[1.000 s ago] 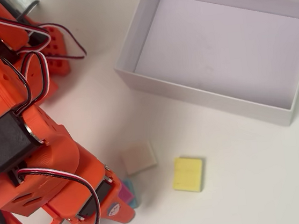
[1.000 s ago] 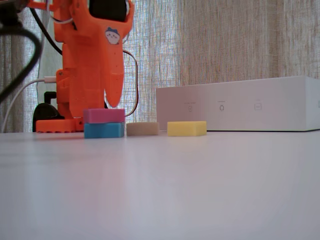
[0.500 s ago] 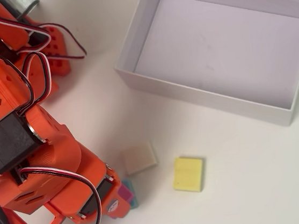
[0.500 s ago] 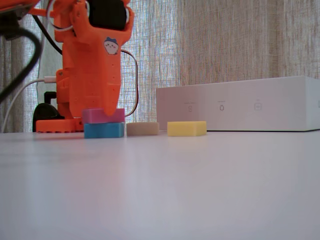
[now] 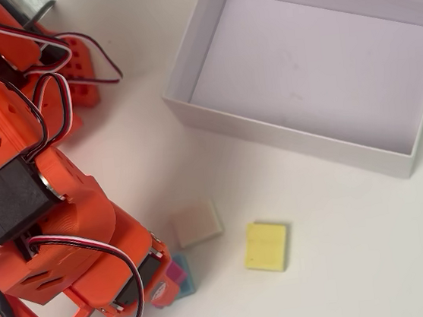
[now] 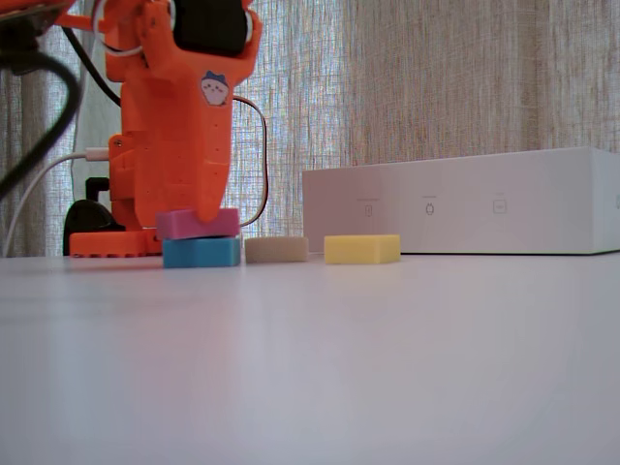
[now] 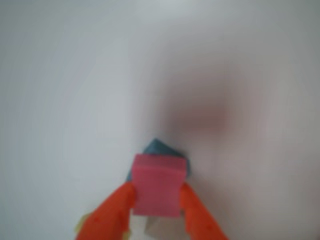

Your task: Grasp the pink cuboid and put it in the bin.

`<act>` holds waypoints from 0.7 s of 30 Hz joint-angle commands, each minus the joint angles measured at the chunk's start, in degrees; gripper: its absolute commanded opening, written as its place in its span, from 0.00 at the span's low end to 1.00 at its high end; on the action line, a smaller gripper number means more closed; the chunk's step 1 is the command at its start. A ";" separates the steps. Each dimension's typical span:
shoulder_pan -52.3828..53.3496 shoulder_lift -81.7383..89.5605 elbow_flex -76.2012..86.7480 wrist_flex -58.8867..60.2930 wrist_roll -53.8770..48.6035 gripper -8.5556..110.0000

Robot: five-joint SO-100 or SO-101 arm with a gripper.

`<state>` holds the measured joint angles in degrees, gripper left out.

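Fixed view, left to right: the orange arm (image 6: 179, 107) stands at far left before a curtain (image 6: 436, 77), its gripper (image 6: 201, 215) lowered onto the pink cuboid (image 6: 190, 224); the cuboid sits slightly tilted atop the blue block (image 6: 201, 252), at lower left of centre; just right of the stack lies the beige block (image 6: 276, 249), then the yellow block (image 6: 362, 249), all on the white table (image 6: 310, 358); the bin (image 6: 465, 203) fills the right half, its long white wall facing the camera.

Overhead view: the arm (image 5: 43, 223) covers the left side; at bottom, left of centre, only a corner of the cuboid (image 5: 177, 272) and a sliver of the blue block (image 5: 186, 285) show beside the arm (the fingertips themselves are hidden here); the beige block (image 5: 197, 222) lies just above them, the yellow block (image 5: 267, 246) further right; the bin (image 5: 307, 56) occupies the upper right, well apart from the blocks.

Wrist view (blurred): the two orange fingers (image 7: 112, 212) close against opposite sides of the cuboid (image 7: 157, 185) at bottom centre, gripping it; the blue block (image 7: 156, 148) peeks out behind it, turned at an angle to it.
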<state>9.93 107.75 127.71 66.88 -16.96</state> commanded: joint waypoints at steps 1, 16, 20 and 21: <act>0.18 1.23 -0.26 -0.88 0.18 0.00; -18.19 19.16 -25.05 19.07 -0.26 0.00; -35.24 22.68 -30.06 19.60 -0.26 0.00; -39.37 23.64 -29.71 18.46 -0.26 0.00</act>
<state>-18.11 127.88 101.51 86.22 -16.52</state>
